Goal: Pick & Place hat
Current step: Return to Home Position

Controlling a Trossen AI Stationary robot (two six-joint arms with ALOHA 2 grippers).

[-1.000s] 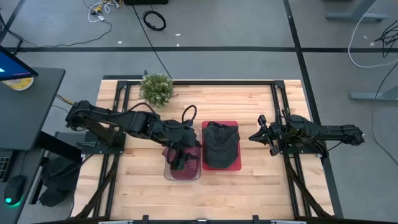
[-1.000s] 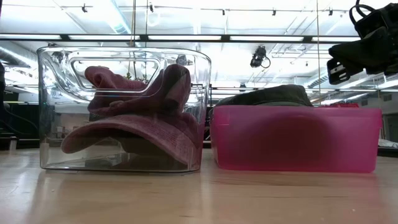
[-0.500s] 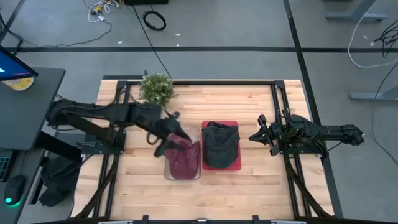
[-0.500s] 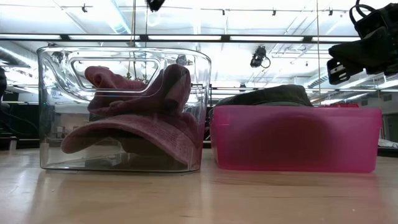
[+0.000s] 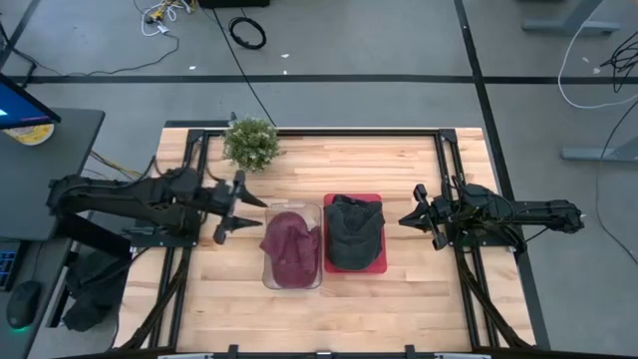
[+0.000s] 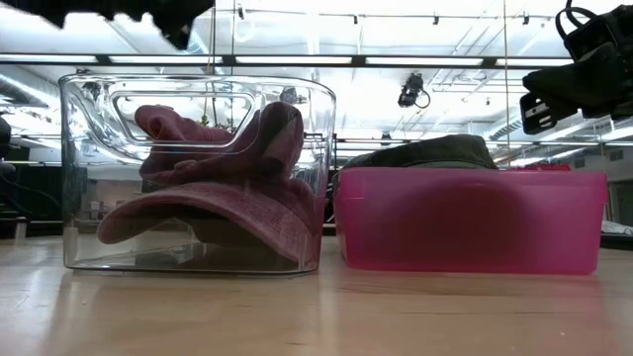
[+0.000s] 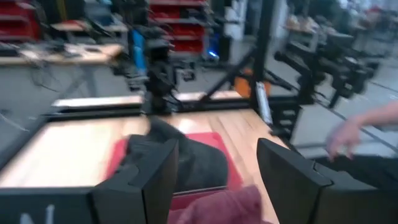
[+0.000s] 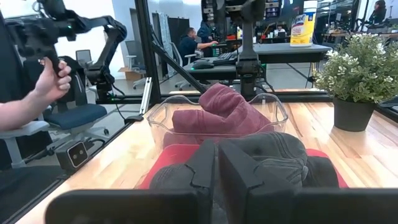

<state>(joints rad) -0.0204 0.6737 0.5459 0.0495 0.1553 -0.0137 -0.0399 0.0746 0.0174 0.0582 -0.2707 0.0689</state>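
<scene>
A maroon hat (image 5: 291, 246) lies crumpled inside a clear bin (image 5: 269, 277) at the table's middle; the low view shows the hat (image 6: 218, 188) resting on the bin's floor, brim down. A dark hat (image 5: 354, 231) sits in a pink bin (image 6: 470, 222) just to its right. My left gripper (image 5: 227, 207) hovers open to the left of the clear bin and touches nothing; in its wrist view the gripper (image 7: 217, 180) looks over both hats. My right gripper (image 5: 407, 219) waits shut, right of the pink bin, with the gripper (image 8: 216, 168) facing the dark hat (image 8: 261, 155).
A potted plant (image 5: 250, 142) stands near the far edge, left of centre. Black frame rails run along the table's left and right sides. A person's hand (image 8: 50, 81) shows beyond the table. Bare wood lies in front of both bins.
My left gripper has drawn back from above the clear bin toward the table's left edge, ending beside the bin. The maroon hat has stayed in the bin as it lay. The right arm has kept still.
</scene>
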